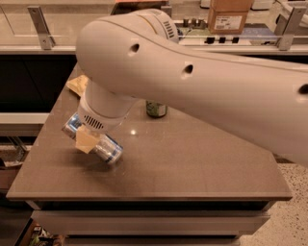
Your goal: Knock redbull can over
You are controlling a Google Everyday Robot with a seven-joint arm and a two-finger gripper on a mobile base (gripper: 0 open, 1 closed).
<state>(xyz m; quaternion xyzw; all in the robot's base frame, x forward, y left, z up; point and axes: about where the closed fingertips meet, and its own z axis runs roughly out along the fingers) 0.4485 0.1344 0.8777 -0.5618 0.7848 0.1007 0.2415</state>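
Claw [86,140] grips tilted redbull can [107,149]; green can [156,109] bhd.

Brown-grey table [192,163] on a speckled floor [293,211], pale counter [19,48] with metal brackets [41,26] and a cardboard box [230,14] behind.

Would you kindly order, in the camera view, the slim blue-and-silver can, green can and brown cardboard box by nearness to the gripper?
1. Slim blue-and-silver redbull can, at the gripper, lower left.
2. Green can, behind, to the right.
3. Brown cardboard box, far back right.
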